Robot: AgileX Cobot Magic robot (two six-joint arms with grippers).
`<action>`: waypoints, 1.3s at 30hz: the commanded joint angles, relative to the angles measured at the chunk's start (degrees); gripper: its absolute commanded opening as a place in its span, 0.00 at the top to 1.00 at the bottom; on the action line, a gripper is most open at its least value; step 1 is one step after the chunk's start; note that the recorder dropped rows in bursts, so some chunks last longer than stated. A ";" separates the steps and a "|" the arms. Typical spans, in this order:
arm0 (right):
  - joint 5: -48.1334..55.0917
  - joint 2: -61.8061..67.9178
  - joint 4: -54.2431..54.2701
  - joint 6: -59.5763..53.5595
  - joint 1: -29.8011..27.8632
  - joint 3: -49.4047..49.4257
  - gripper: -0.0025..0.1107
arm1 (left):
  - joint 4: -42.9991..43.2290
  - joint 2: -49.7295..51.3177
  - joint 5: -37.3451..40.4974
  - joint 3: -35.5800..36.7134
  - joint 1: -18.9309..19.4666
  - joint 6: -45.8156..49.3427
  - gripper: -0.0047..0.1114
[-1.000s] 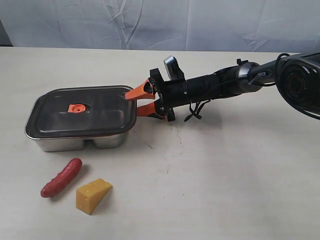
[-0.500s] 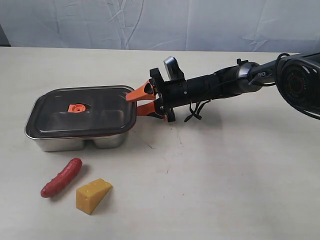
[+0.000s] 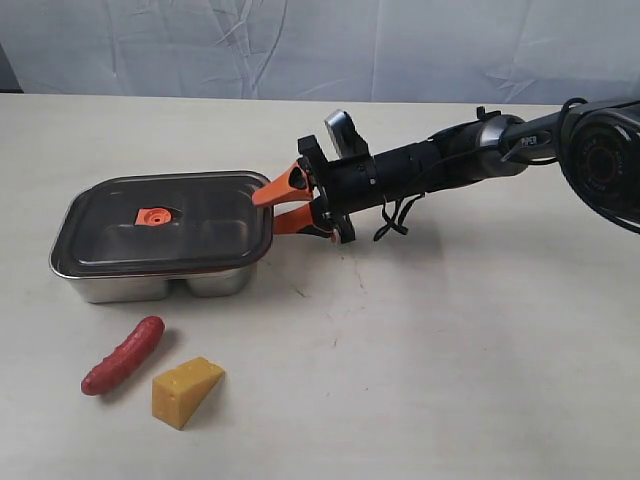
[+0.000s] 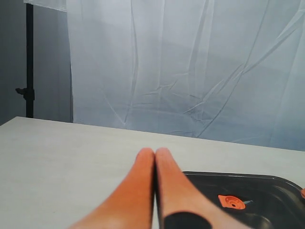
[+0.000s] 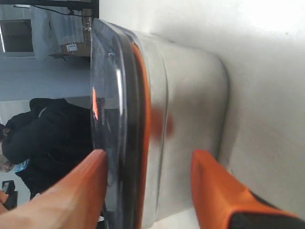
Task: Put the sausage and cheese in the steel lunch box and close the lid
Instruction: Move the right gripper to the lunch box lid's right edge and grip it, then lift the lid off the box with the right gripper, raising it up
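Two toys, the sausage (image 3: 123,355) and the cheese (image 3: 185,392), are lying on the pale table (image 3: 450,350) near the steel lunch box (image 3: 150,285), the lid (image 3: 210,215) sitting on it and the right gripper (image 3: 268,212) straddling its end, jaws spread. Seen from the left wrist, the left gripper (image 4: 153,153) is hanging clenched and empty before a creased white curtain (image 4: 190,71). Seen from the right wrist, a dark-clothed person (image 5: 43,138) is showing beyond the lid.

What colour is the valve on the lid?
The valve is orange, clearest in the exterior view.
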 commanded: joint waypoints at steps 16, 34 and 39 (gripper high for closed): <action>0.15 -0.80 -0.13 1.13 0.01 -0.20 0.78 | 0.24 -0.35 -0.73 0.25 0.08 0.00 0.96; 0.15 -7.79 -0.87 -0.23 -0.11 -0.20 0.99 | 0.24 -0.35 -0.73 0.25 0.08 0.00 0.96; 0.15 -8.41 -0.55 -0.52 -0.11 -0.20 0.99 | 0.24 -0.35 -0.73 0.25 0.08 0.00 0.96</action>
